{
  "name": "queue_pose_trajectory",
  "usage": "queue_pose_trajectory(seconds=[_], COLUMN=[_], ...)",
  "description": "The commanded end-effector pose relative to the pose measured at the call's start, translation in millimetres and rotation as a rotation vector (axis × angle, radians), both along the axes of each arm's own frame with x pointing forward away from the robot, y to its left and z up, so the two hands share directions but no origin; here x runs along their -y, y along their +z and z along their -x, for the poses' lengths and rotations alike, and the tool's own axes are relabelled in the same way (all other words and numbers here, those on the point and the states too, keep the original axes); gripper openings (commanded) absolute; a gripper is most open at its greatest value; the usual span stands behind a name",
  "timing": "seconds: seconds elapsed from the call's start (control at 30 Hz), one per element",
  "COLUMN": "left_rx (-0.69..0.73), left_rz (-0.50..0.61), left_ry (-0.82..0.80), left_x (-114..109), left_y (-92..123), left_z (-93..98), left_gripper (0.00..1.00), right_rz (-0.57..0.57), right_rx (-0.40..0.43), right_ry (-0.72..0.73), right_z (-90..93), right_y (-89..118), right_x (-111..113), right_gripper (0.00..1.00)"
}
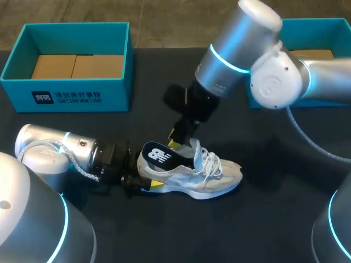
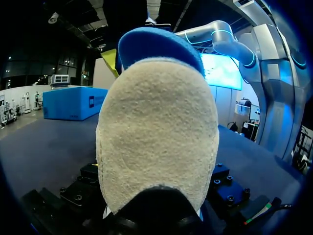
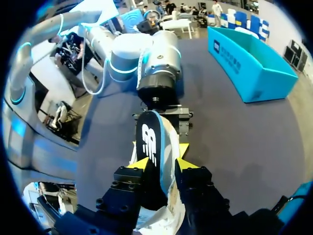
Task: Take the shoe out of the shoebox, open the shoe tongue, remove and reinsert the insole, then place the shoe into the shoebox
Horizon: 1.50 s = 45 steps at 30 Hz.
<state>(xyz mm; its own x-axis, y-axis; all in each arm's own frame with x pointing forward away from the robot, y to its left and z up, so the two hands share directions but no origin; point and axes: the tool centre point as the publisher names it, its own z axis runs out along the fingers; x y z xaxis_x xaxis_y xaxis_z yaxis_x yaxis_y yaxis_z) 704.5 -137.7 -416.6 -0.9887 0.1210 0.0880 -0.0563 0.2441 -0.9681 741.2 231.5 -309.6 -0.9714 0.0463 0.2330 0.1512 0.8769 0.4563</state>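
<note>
Shoe [image 1: 192, 175] sits mid-counter [image 1: 263, 219], toe toward 3 o'clock, heel clamped by the left end effector [image 1: 143, 183]. The right end effector [image 1: 178, 141] pinches the upright insole [image 1: 158, 155], which is probably light and floppy and best gripped near its edge.

Left arm [image 1: 55, 150] lay low and level; left tool [image 1: 141, 178] clamped the shoe [image 1: 211, 178] at its heel. Right arm [image 1: 241, 49] angled steeply down; right tool [image 3: 161, 164] pinched the insole [image 3: 150, 142] between both tips.
</note>
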Motion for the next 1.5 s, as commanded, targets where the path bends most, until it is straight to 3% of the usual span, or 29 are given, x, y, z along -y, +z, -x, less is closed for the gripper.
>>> queue_pose_trajectory(seconds=[0.03,0.1,0.13,0.17,0.37,0.93,1.5], left_rx=[-0.001,-0.001,-0.001,-0.001,-0.001,-0.001,-0.001], left_rz=[-0.002,-0.002,-0.002,-0.002,-0.002,-0.002,-0.002], left_ry=[0.000,0.000,0.000,0.000,0.000,0.000,0.000], left_x=[-0.2,-0.2,-0.2,-0.2,-0.2,-0.2,-0.2], left_y=[-2.9,-2.9,-2.9,-2.9,-2.9,-2.9,-2.9], left_z=[-1.4,-1.4,-1.4,-1.4,-1.4,-1.4,-1.4], left_gripper=[0.00,0.00,0.00,0.00,0.00,0.00,0.00], right_rz=[-0.002,-0.012,-0.034,-0.034,-0.060,0.015,0.074], right_rx=[-0.063,-0.070,-0.072,-0.076,-0.078,-0.009,0.128], right_ry=[0.046,0.048,0.051,0.045,0.043,-0.008,-0.094], right_z=[-6.6,-6.8,-6.7,-6.6,-2.8,-5.4,-2.5], right_y=[-4.3,-7.7,-9.1,-11.1,-11.4,51.0,124.9], right_x=[-13.4,-13.5,-13.9,-13.2,-9.0,21.7,56.9], right_gripper=[0.18,0.15,0.03,0.00,0.00,0.00,0.00])
